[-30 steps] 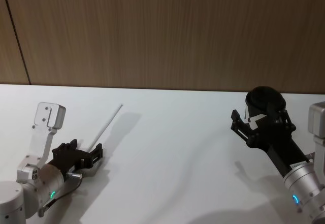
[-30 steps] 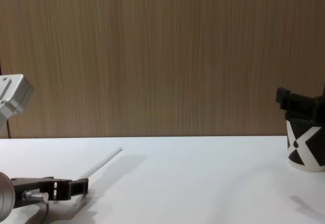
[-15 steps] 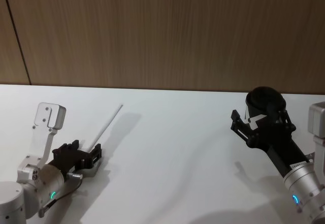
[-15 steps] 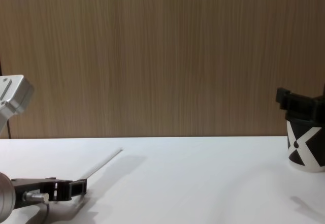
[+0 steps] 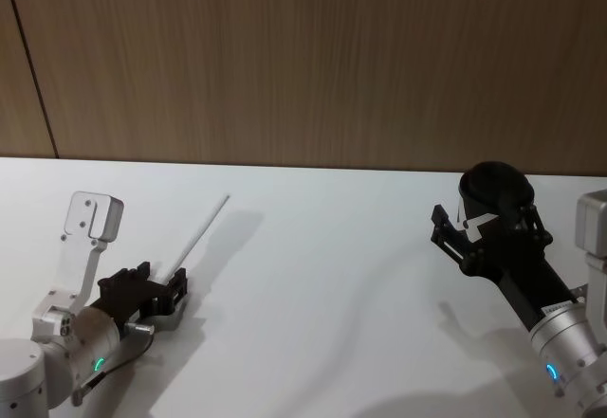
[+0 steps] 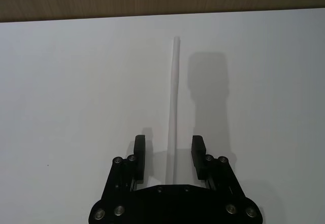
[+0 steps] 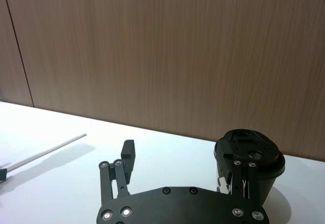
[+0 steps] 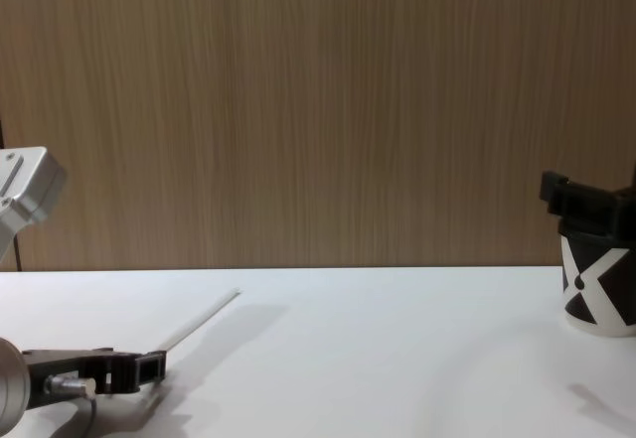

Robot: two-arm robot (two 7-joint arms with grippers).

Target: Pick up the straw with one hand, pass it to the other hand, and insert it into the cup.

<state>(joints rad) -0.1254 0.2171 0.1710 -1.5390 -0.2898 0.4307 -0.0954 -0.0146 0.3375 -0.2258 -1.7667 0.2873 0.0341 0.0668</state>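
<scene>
The white straw [image 5: 201, 233] lies flat on the white table [image 5: 332, 285], pointing away toward the wall. My left gripper [image 5: 163, 278] sits low at the straw's near end. In the left wrist view the straw [image 6: 174, 82] runs between the fingers of my left gripper [image 6: 168, 145], which stands open with a gap on both sides. The black cup [image 5: 493, 190] with a white X [image 8: 594, 284] stands at the right. My right gripper [image 5: 486, 228] hovers open just in front of the cup, one finger overlapping the cup [image 7: 250, 158] in the right wrist view.
A wood-panelled wall [image 5: 313, 58] runs along the table's far edge. Open white tabletop spans the space between the straw and the cup. The left arm's silver bracket [image 8: 22, 188] stands at the chest view's left edge.
My left gripper has closed partway around the straw. The straw, the cup and the right arm have not moved.
</scene>
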